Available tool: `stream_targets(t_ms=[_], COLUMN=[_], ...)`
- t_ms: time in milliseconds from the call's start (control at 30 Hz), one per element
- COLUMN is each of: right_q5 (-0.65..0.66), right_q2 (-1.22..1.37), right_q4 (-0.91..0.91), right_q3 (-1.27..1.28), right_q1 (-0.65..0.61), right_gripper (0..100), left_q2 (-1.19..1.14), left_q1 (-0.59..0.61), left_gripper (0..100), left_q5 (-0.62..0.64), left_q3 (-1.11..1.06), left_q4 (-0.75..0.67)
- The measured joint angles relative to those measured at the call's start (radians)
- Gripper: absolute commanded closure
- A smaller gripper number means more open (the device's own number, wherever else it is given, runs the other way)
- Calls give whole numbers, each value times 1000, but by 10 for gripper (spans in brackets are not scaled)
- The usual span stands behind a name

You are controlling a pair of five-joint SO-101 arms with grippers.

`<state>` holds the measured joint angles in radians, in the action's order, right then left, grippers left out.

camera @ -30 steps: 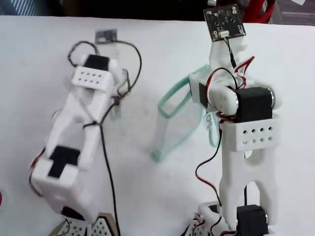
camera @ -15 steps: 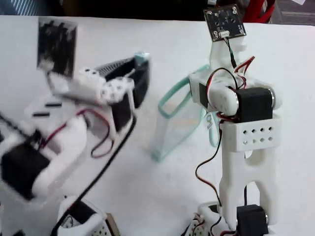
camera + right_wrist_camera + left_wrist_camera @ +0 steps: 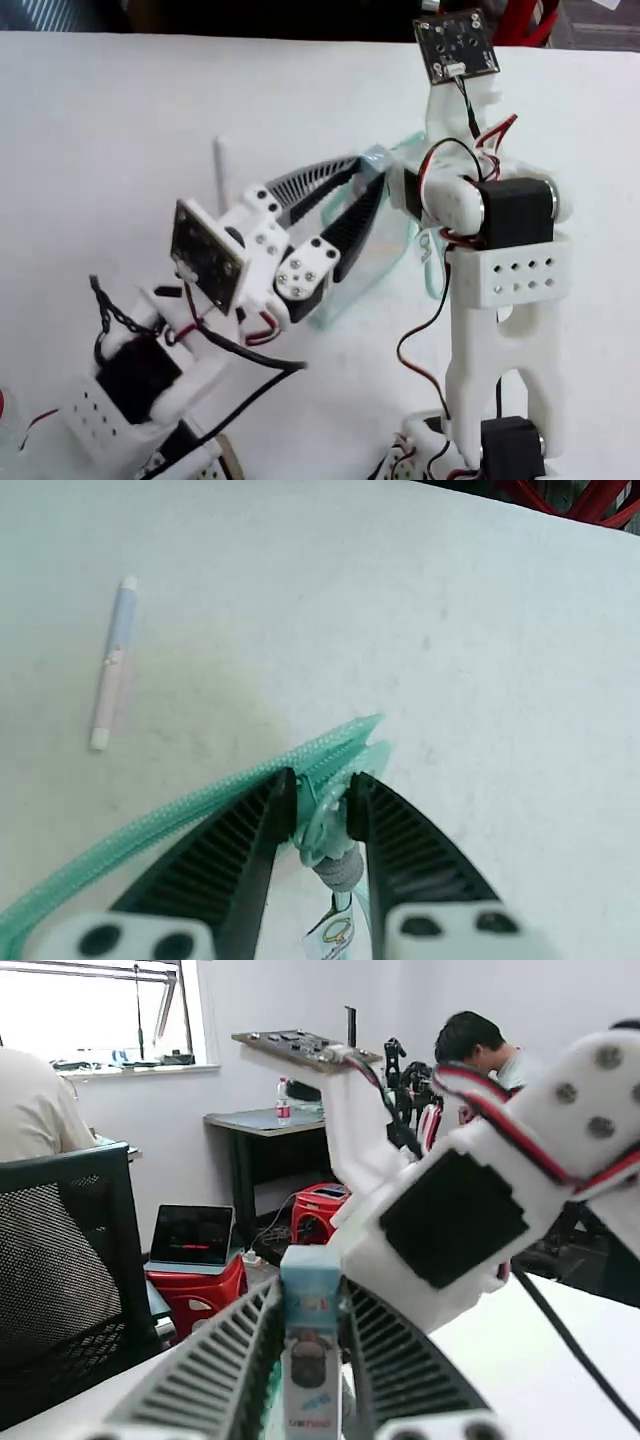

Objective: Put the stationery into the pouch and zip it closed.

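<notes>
While the pouch lies at the centre of the high view, its teal zip edge running toward the upper right, the items stand as follows.

Right pincer: clamped on the pouch's zip end, with the pull pinched between the jaws. Judged to be anchoring the pouch so it does not slide as things go in.

Left pincer: closed on a small pale-blue block, perhaps an eraser, held upright between the ribbed jaws. It sits over the pouch's upper end, just beside the right arm, and is judged to be placed for a drop into the mouth.

Pen: pastel, lying flat on the desk, upper left of the pouch and apart from both pincers. Not yet packed.

Zip: judged not yet drawn, so closing is left to do.

Next, as judged: release the block inside the pouch, then collect the pen.
</notes>
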<state>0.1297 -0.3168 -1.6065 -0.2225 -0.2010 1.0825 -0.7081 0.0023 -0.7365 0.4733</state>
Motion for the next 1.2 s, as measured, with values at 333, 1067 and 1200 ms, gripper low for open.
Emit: stream_targets(t_ms=[333, 1067, 1200], right_q5=[0, 0, 0], right_q2=[0, -2, -2], right_q4=[0, -8, -8], right_q3=[0, 8, 15], right_q1=[-2, 72, 64], right_gripper=[932, 932, 932], left_q2=[15, 2, -147], left_q1=[52, 605, 671], left_gripper=[922, 759, 759], left_q5=[34, 71, 31], left_q3=[-112, -86, -229], left_q4=[-37, 265, 141])
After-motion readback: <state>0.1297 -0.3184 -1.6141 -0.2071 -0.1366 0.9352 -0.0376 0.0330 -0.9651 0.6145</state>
